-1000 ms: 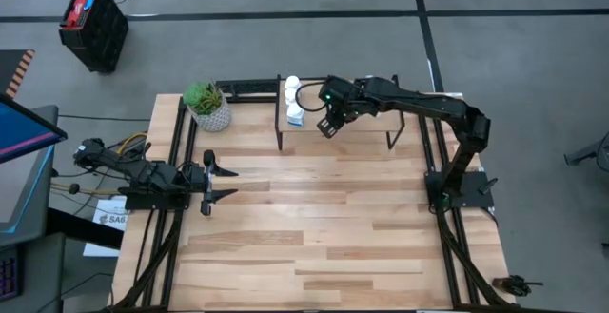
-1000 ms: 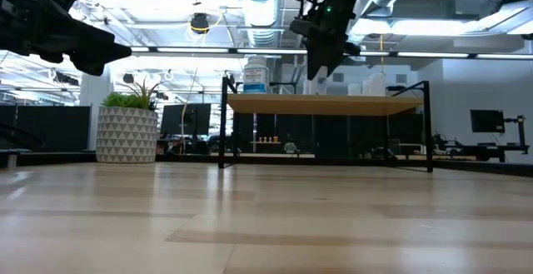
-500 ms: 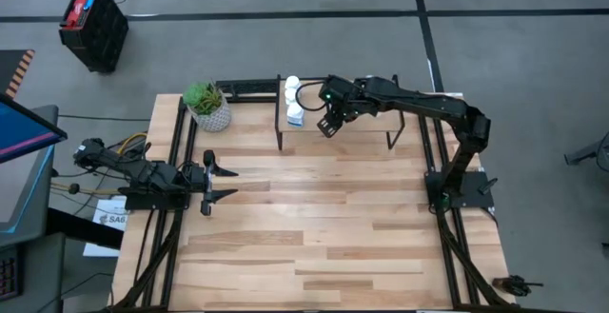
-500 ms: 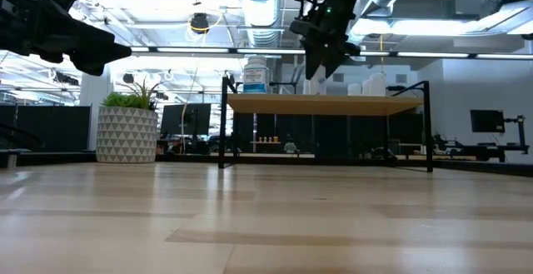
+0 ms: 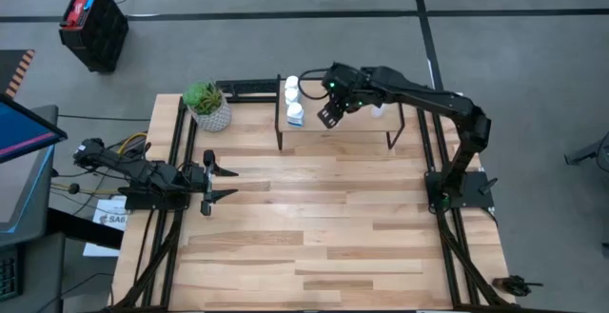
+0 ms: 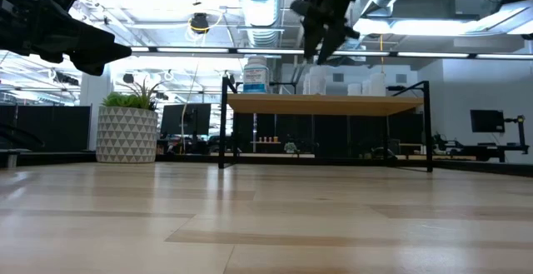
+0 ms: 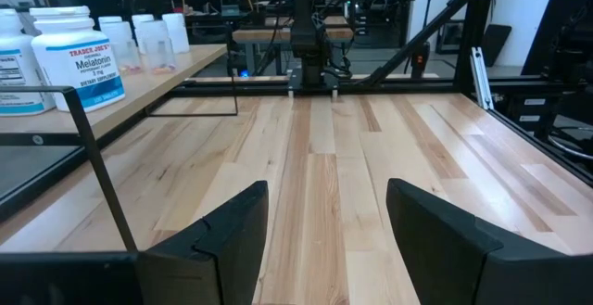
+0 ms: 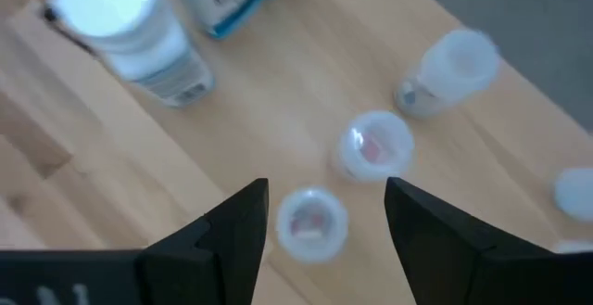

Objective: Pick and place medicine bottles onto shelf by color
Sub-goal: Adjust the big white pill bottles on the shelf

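Since a moment ago the right gripper (image 5: 327,116) has lifted clear of the shelf (image 5: 362,127) and spread its fingers; it now hangs over the shelf top with nothing between them, having apparently just let go of a small bottle. Seen through its own wrist camera, a small translucent bottle (image 8: 311,222) stands upright on the wood directly below the gap between the fingers, with a second one (image 8: 373,146) just beside it and a third (image 8: 449,69) a little farther along. The chunkier white bottles (image 5: 293,100) are grouped at the shelf's left end, near the plant pot (image 5: 207,107); the pale ones (image 6: 354,87) sit toward the middle and right.

All the bottles I can see are on the shelf, standing with their long axes vertical, so the sorting looks nearly or wholly finished. The right arm is far the nearer to them. The left gripper (image 5: 211,185) waits raised at the left edge of the table (image 5: 314,227), well apart from the shelf, fingers parted and empty.
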Tool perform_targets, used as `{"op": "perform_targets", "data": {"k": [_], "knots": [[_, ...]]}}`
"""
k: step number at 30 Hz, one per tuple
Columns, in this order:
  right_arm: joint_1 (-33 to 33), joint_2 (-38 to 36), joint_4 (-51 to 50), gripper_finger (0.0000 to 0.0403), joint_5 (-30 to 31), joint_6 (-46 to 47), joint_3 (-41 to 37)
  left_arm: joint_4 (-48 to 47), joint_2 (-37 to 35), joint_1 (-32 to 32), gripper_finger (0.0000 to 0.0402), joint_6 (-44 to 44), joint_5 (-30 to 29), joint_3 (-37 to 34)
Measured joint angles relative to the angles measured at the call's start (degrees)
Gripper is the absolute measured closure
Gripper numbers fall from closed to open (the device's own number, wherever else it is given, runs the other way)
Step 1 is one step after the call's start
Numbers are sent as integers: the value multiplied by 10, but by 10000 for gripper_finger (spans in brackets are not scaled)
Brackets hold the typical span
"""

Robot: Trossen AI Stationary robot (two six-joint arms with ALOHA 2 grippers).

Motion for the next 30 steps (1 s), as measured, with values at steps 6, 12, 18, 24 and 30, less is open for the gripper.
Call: {"op": "perform_targets", "data": {"k": [6,12,18,24,30], "knots": [[27,-2,-91,164,0,15,76,0,0,0,191,0,0,0],[103,-1,-238,164,2,12,84,0,0,0,191,0,0,0],[238,-27,-264,164,102,4,35,0,0,0,191,0,0,0],[361,-99,-229,164,273,-5,-101,0,3,0,191,0,0,0],[423,-239,-101,164,298,108,-277,0,8,0,191,0,0,0]]}}
